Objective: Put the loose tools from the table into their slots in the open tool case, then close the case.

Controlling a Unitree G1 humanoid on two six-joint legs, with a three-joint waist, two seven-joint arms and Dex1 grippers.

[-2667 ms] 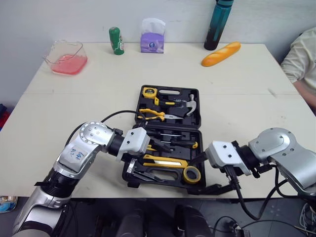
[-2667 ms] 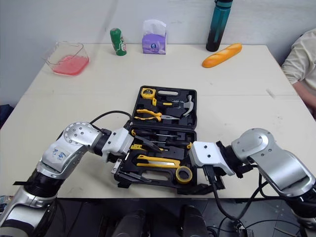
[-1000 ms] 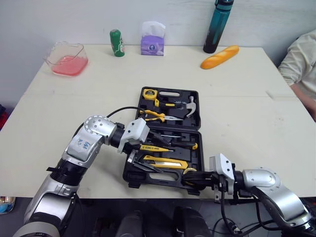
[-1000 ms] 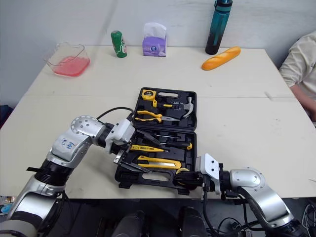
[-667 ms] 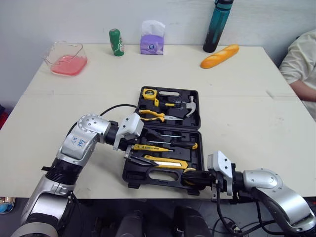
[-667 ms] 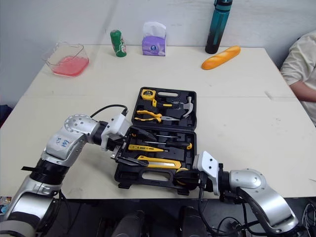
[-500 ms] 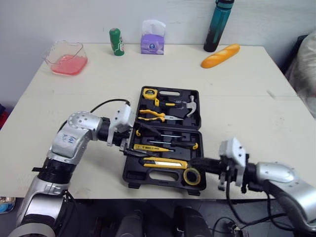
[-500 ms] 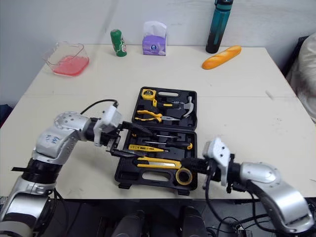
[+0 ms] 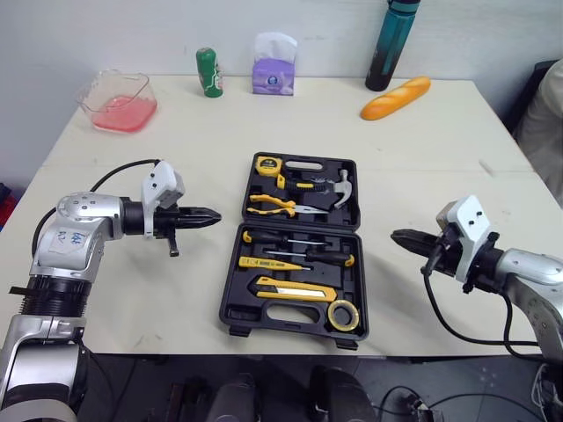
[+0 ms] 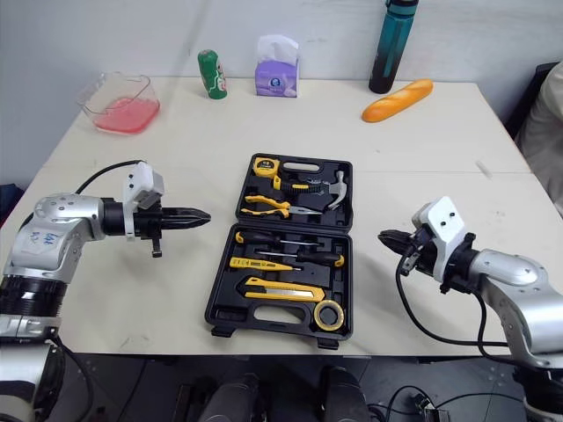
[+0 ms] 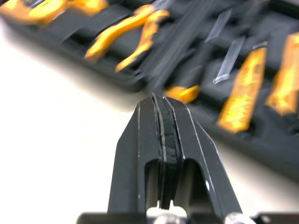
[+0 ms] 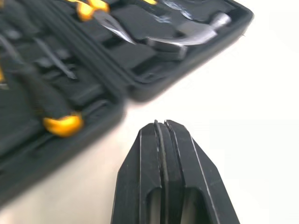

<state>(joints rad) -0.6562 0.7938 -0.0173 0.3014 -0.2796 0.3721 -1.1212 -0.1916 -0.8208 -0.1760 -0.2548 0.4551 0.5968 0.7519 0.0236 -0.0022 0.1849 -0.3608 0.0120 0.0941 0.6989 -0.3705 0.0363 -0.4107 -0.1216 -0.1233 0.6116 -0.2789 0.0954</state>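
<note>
The black tool case (image 9: pixel 354 207) lies open in the middle of the table. Its far half holds a tape measure (image 9: pixel 266 164), pliers (image 9: pixel 271 204) and a hammer (image 9: pixel 343 183). Its near half holds screwdrivers (image 9: pixel 290 239), a yellow tester (image 9: pixel 264 262), a utility knife (image 9: pixel 295 287) and a tape roll (image 9: pixel 343 314). My left gripper (image 9: pixel 214 214) hovers left of the case, shut and empty, pointing at it; its tips (image 11: pixel 161 99) face the case's edge. My right gripper (image 9: pixel 398 236) is right of the case, shut and empty (image 12: pixel 161 125).
Along the far edge stand a pink-filled clear container (image 9: pixel 119 101), a green can (image 9: pixel 208 72), a purple tissue pack (image 9: pixel 272 64), a teal bottle (image 9: pixel 391 44) and a baguette (image 9: pixel 394 97). A person's sleeve (image 9: pixel 547 114) shows at the right edge.
My left gripper has drawn back out of the case to the left and closed. The right gripper has swung from the case's front edge up to its right side.
</note>
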